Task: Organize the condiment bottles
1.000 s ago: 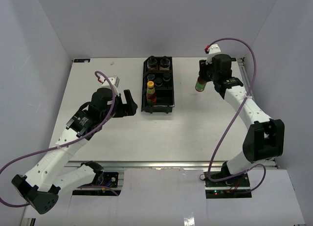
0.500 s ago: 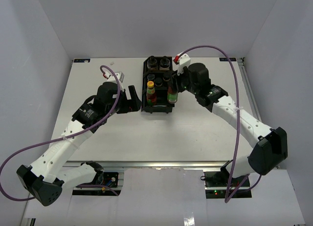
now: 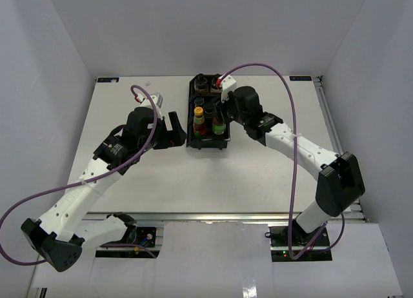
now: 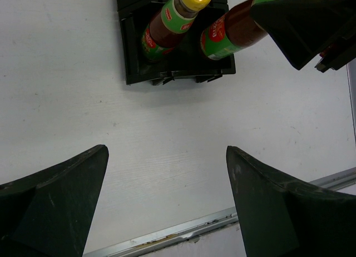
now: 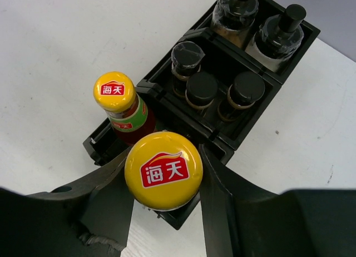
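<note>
Your right end effector (image 5: 164,157) pinches a sauce bottle (image 4: 228,34) at the neck. The bottle's base is in the near compartment of the black tray (image 4: 167,78), just right of the second sauce bottle (image 5: 123,109) standing there. Can't tell if the held one is fully seated. The middle and far compartments hold short jars (image 5: 201,90). The tray sits toward the far edge of the desk (image 3: 213,182), mid-width. Your left end effector (image 4: 167,157) is spread wide over bare desk, just left of the tray's near end.

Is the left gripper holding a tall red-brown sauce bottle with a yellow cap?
No, the left gripper stands wide open above the white table, with nothing in it.
</note>
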`<state>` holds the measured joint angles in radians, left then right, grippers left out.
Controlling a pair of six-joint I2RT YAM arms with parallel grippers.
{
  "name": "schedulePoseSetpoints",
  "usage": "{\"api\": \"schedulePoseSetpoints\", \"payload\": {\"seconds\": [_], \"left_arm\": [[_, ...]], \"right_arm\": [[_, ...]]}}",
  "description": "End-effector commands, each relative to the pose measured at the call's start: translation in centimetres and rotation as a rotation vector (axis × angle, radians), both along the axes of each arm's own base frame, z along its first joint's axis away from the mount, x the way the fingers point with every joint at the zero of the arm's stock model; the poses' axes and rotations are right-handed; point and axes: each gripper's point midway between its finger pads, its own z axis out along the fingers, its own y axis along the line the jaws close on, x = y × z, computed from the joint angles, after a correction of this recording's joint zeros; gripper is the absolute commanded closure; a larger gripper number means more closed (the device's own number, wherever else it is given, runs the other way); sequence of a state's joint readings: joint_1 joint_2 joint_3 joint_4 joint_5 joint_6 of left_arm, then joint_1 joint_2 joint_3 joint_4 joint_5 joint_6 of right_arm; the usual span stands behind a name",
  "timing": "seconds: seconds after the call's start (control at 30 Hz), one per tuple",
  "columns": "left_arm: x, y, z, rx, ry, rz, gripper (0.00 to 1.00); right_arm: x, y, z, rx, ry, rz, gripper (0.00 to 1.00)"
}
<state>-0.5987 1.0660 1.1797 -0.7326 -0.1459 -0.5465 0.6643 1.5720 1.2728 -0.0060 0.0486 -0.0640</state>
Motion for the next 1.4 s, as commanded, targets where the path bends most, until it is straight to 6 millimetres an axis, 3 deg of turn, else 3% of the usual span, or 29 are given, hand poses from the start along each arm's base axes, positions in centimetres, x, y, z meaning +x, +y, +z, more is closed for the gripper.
{"api": "schedulePoseSetpoints", "payload": {"seconds": [0.0, 0.43, 0.67, 0.87, 1.1, 1.37], "left_arm": [[0.1, 0.0, 1.7, -0.02, -0.039, 0.003, 0.02], [0.3, 0.4, 1.1, -0.004, -0.04, 0.018, 0.02], [0.1, 0.7, 0.6, 0.0, -0.044, 0.025, 0.02], [0.1, 0.7, 0.8, -0.002, -0.049, 0.029, 0.02], [0.1, 0.8, 0.5, 0.0, -0.051, 0.032, 0.02], [0.1, 0.9, 0.8, -0.005, -0.054, 0.036, 0.02]], "right_arm": [[1.8, 1.8, 8.3, 0.153, -0.245, 0.016, 0.92], [2.6, 2.8, 4.6, 0.17, -0.189, 0.011, 0.92], [2.4, 2.6, 2.2, 0.16, -0.179, 0.008, 0.86], [2.1, 2.4, 1.4, 0.165, -0.184, 0.013, 0.82], [1.9, 1.9, 0.4, 0.15, -0.174, -0.001, 0.56], [1.7, 1.7, 0.5, 0.145, -0.169, -0.005, 0.45]]}}
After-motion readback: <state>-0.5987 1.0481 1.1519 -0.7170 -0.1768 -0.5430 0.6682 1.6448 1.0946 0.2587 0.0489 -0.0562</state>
